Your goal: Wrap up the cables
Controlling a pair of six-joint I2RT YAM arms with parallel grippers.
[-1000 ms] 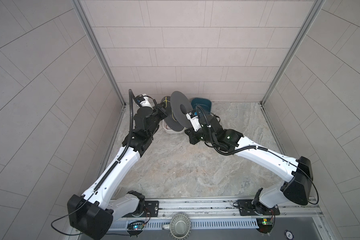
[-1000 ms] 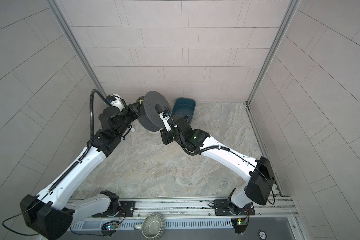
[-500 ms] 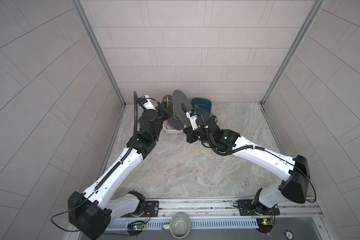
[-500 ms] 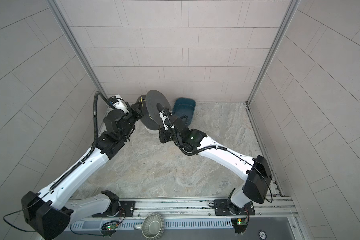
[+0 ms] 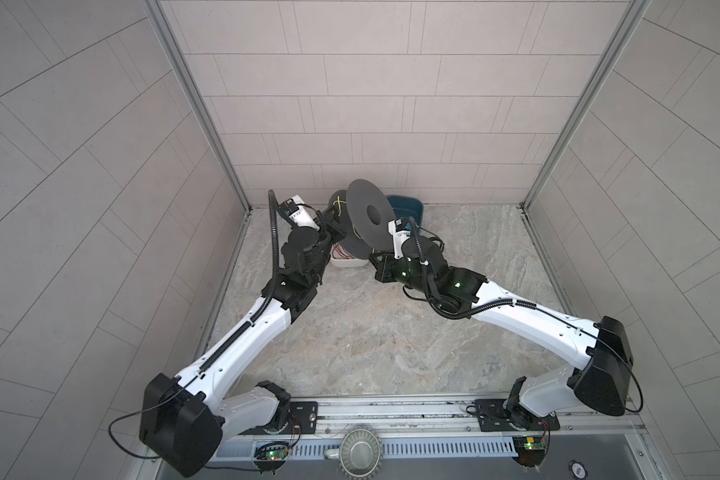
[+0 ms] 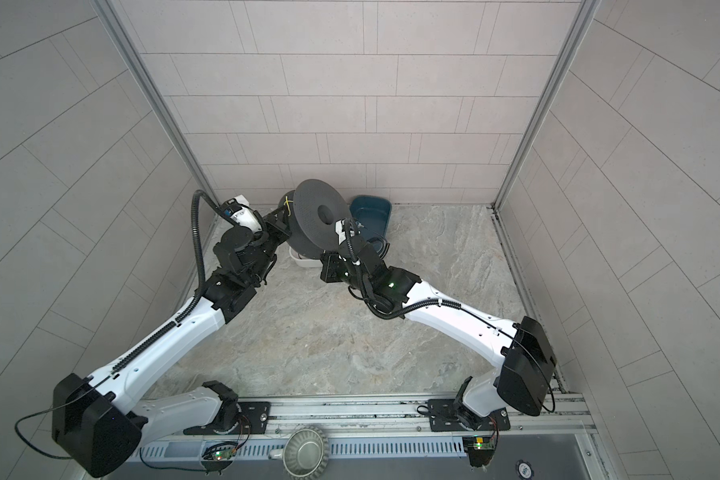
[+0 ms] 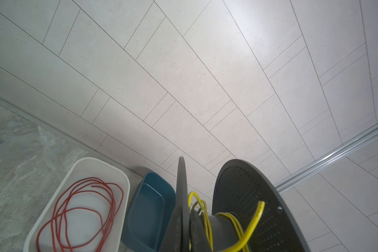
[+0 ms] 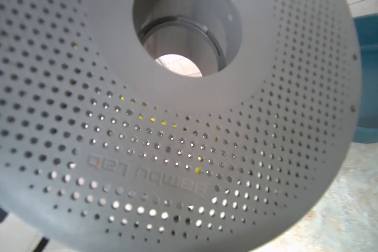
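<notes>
Gray spool (image 5: 368, 216) with yellow cables (image 7: 259, 210)
Left gripper (image 7: 183, 216) pinches the spool rim; right gripper (image 5: 376, 259) is clenched, its hold hidden.

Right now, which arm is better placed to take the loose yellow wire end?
Left, probably. The left tool is shut at the spool rim, the wire and its loose end right beside it. The right tool is shut at the lower rim, facing the flange's outer face, with the wire behind it.
</notes>
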